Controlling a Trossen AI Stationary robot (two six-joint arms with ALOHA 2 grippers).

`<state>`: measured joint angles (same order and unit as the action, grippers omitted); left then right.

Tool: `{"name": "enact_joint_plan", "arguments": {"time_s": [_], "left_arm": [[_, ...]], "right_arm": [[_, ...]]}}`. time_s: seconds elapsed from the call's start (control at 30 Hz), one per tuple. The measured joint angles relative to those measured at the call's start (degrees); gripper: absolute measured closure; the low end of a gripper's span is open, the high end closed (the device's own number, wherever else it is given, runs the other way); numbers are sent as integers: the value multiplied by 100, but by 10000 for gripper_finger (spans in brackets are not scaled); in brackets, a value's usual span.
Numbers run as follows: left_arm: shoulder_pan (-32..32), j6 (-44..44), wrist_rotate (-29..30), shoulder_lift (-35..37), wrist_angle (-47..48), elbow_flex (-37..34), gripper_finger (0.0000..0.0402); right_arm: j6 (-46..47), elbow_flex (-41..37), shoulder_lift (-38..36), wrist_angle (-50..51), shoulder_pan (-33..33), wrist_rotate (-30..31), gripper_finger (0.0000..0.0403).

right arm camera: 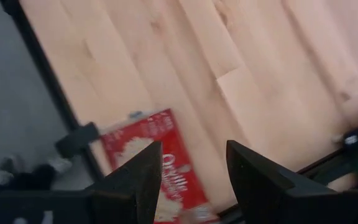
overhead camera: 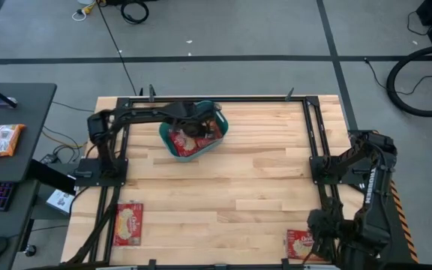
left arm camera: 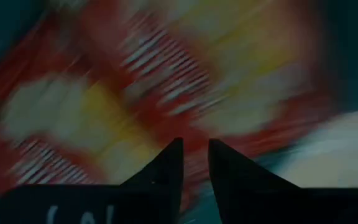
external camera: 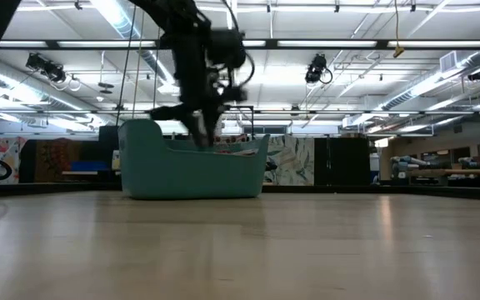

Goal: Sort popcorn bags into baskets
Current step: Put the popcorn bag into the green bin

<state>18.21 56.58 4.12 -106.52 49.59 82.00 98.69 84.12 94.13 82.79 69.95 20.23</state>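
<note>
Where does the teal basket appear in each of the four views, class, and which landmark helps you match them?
High view: teal basket at the table's far edge, left of centre.
Low view: left of centre.
Left wrist view: only teal edges around red popcorn bags.
Right wrist view: not in it.
Shared landmark: left gripper reaching into it.

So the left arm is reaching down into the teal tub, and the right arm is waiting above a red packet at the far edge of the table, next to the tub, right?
Mostly right. The left gripper is down in the teal tub. But the red packet under the right gripper lies at the near right corner of the table, far from the tub. The high view shows this.
</note>
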Motion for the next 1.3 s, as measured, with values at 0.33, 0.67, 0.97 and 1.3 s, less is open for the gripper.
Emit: {"name": "enact_joint_plan", "arguments": {"time_s": [0.33, 0.67, 0.97, 1.3], "left_arm": [[-195, 309, 760, -298, -1552, 1, 324], [-224, 725, 1241, -1070, -2789, 9, 324], [-1149, 383, 1882, -136, -2263, 7, 324], [-3325, -1072, 2926, 1224, -2820, 7, 324]], "right_arm": [[-1470, 0, -3, 29, -729, -515, 233], [-1603, 0, -7, -138, -781, -453, 234], [-3670, 0, -6, -437, -1272, 190, 234], [-5123, 114, -2, -667, -1949, 332, 234]]}}
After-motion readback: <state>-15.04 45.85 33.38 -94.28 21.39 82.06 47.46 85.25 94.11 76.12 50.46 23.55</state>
